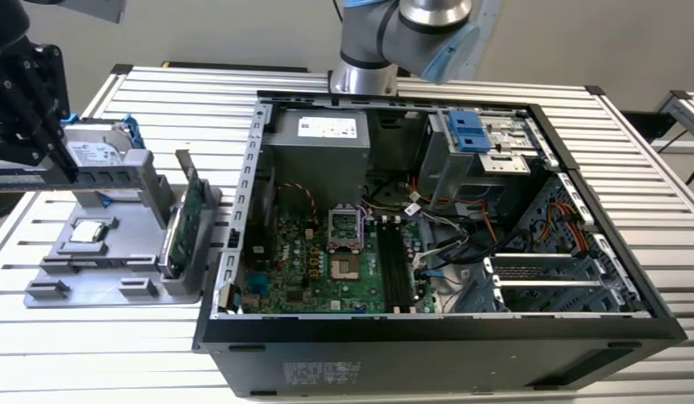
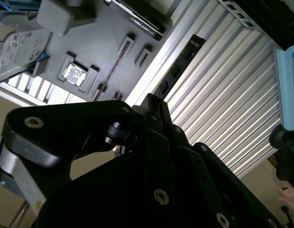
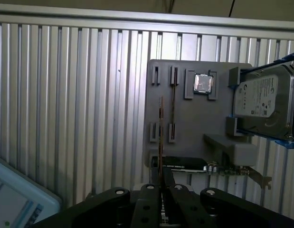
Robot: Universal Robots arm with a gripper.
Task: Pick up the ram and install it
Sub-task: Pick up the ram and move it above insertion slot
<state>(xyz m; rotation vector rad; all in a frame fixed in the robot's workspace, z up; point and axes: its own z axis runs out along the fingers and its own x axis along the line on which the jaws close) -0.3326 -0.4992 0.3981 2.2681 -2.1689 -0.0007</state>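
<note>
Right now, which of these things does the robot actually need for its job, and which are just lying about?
For the job:
- memory stick, clamped in the gripper
- open computer case
- long black slots on its board

Just lying about:
- hard drive
- green card
- small square chip
- grey holder they sit on

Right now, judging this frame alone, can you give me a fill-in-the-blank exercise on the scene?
1. The hand is shut on the ____, a thin dark stick.
2. The green card stands ____ in the gray holder.
3. In the exterior view, the gray holder lies on that view's ____ of the open computer case.
4. The silver hard drive has rails coloured ____.

Missing words: ram; upright; left; blue.
</note>
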